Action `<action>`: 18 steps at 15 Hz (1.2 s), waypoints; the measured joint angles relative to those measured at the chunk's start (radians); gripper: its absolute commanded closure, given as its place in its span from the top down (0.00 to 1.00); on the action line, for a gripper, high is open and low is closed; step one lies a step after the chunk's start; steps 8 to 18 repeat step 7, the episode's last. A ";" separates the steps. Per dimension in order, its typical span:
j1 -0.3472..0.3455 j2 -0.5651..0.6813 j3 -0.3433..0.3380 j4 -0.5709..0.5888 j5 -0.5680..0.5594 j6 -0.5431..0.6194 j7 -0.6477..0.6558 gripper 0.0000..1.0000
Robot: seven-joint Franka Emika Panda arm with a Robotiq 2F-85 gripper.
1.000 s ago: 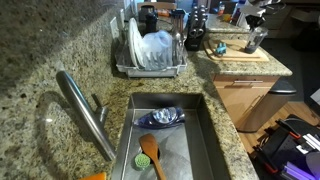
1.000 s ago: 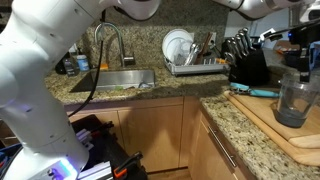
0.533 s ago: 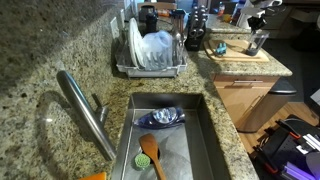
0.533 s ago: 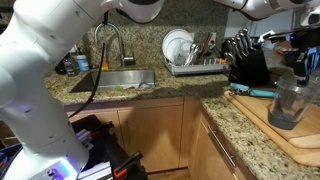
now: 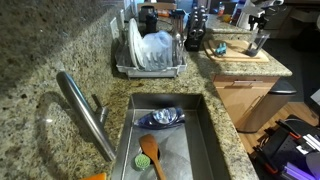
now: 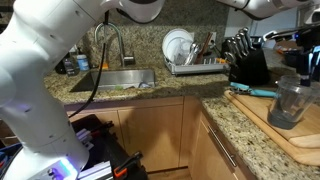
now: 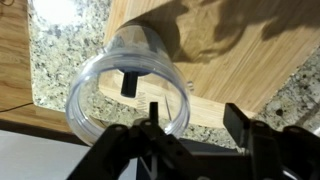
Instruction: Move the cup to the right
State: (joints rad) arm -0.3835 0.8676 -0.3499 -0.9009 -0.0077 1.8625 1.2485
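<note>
KITCHEN BENCH: The Panda arm's pincer (image 7: 190, 122) hangs directly over the cup (image 7: 130, 80), as the wrist camera looks down into the glass's open mouth. One dark finger (image 7: 150, 122) sits over the mouth and the other (image 7: 240, 120) lies outside the rim, so the jaws straddle one side of the wall. Whether they actually pinch the glass cannot be told from these views.

The cup lies just below the pincer and a little to one side of its centre, with its long axis running roughly straight up toward the wrist. In an exterior view the cup (image 6: 284, 102) seems to lean slightly. It is a small clear tumbler with a grey tint, taller than wide, handleless and apparently empty, with a dark grey base.

It is at the edge of a wooden cutting board (image 7: 250, 50), where the board meets the speckled granite bench (image 7: 70, 50); whether it rests on the wood or is just clear of it cannot be confirmed. Beyond it in an exterior view stand a knife block (image 6: 243, 62), then a dish rack (image 6: 195, 62) holding white plates, with the sink (image 6: 125, 78) farthest off. The sideways carry to the right looks not yet done.
</note>
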 measured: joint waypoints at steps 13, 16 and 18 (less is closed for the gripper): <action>-0.018 -0.165 -0.003 0.082 0.017 -0.088 -0.266 1.00; -0.018 -0.165 -0.003 0.082 0.017 -0.088 -0.266 1.00; -0.018 -0.165 -0.003 0.082 0.017 -0.088 -0.266 1.00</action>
